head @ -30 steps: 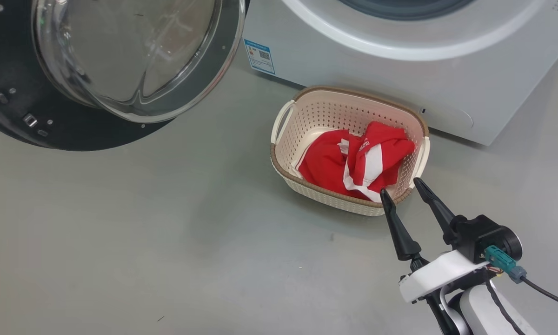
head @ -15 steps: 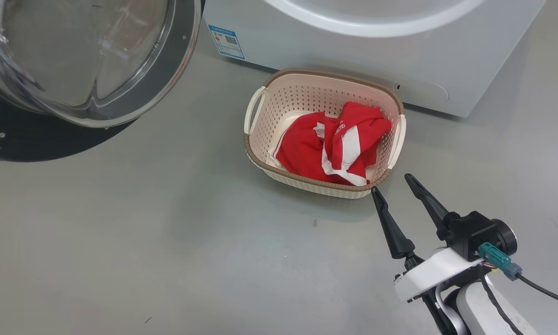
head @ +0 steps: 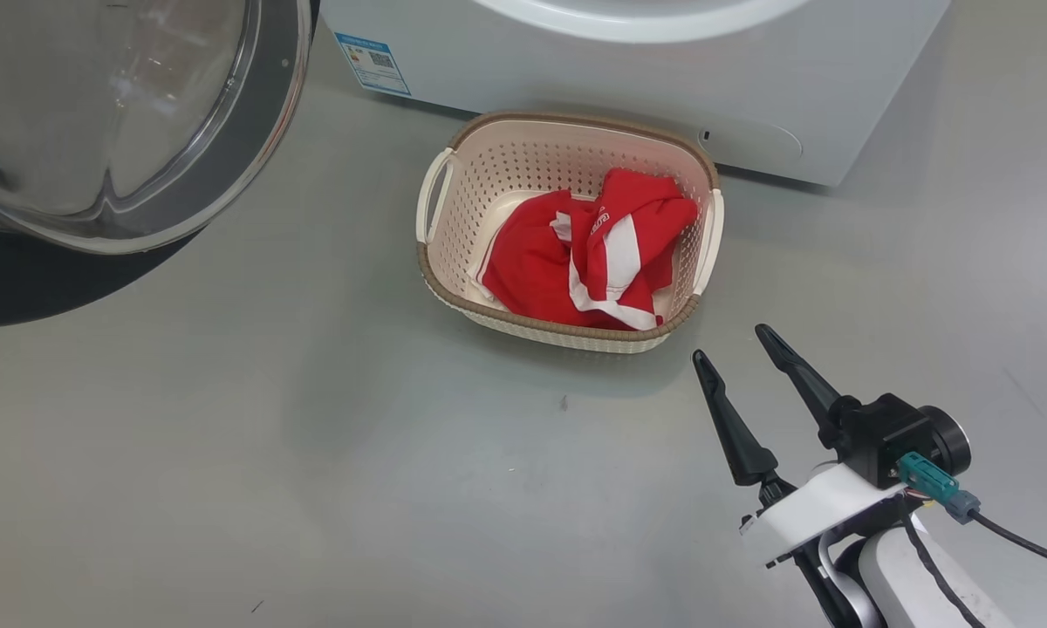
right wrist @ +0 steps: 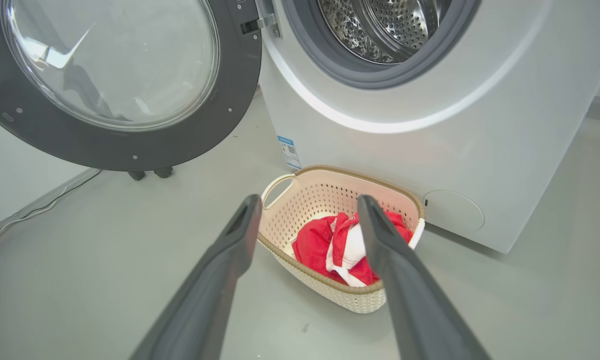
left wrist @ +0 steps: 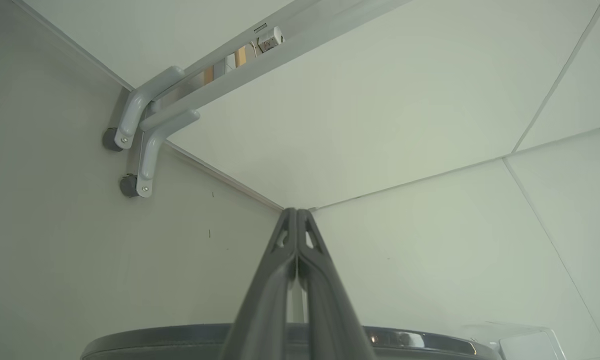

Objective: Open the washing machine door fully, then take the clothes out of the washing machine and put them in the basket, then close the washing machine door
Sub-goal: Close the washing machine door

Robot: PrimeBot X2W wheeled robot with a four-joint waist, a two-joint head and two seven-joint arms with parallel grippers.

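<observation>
Clothes (head: pixel 589 262) lie heaped in the basket (head: pixel 567 336), on the floor (head: pixel 314 436) just before the washing machine (head: pixel 628 78). I note the washing machine door (head: pixel 122 113) swung open at ten o'clock. Right end effector (head: pixel 729 343), fingers apart and empty, hovers at the basket's four o'clock. Left end effector (left wrist: pixel 296 212) is pressed together, empty, facing a wall corner (left wrist: pixel 260 190).

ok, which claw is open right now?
The right claw, long dark fingers spread apart near the cream perforated basket; the left claw has its fingers pressed together.
</observation>
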